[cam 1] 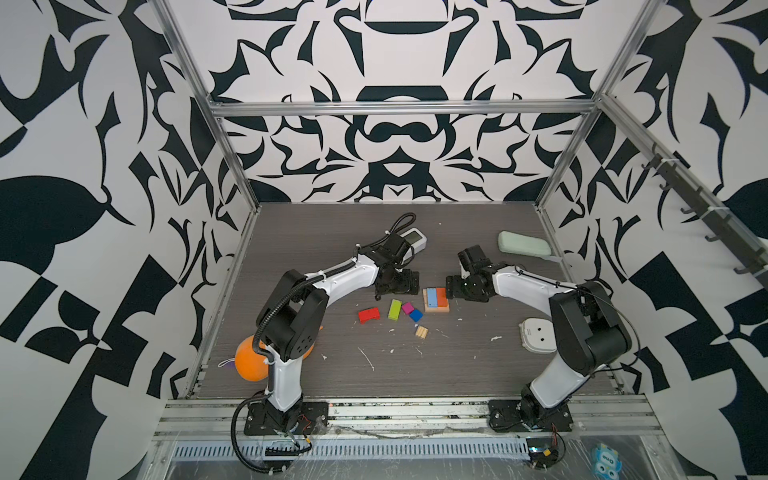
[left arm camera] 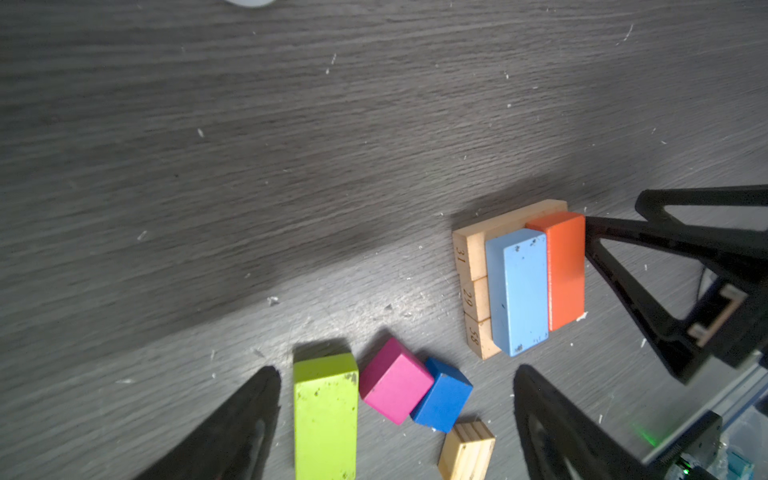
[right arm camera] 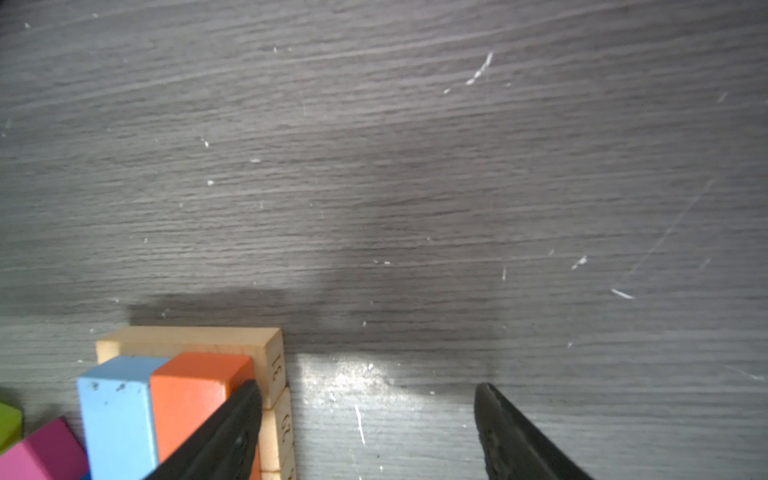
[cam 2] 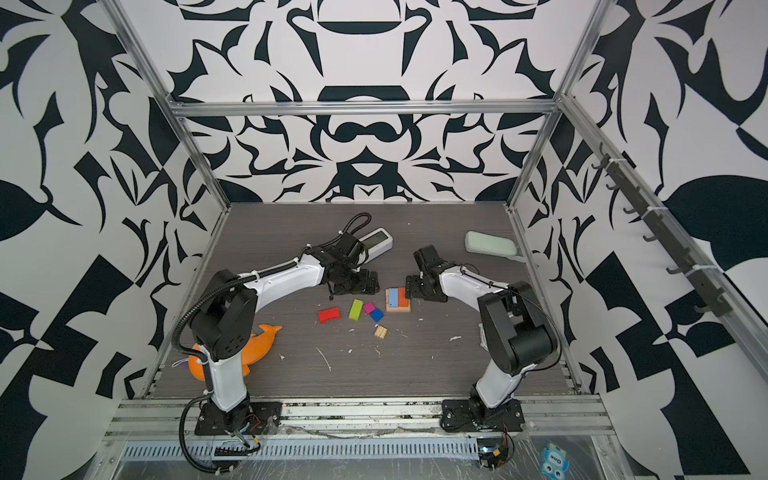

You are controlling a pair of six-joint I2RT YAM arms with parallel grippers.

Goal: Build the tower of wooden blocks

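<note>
Three tan slats [left arm camera: 471, 257] bear blue bar [left arm camera: 519, 291] and orange bar [left arm camera: 565, 270]; left tool [left arm camera: 397, 374], right tool [right arm camera: 368, 387] (black wedges) spread.

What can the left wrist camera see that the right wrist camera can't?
Only the left wrist view: the small tan block and the open left gripper. Only the right wrist view: the wide gap of the open right gripper. Both: the tower with its light blue bar and orange bar, plus the magenta cube.
</note>
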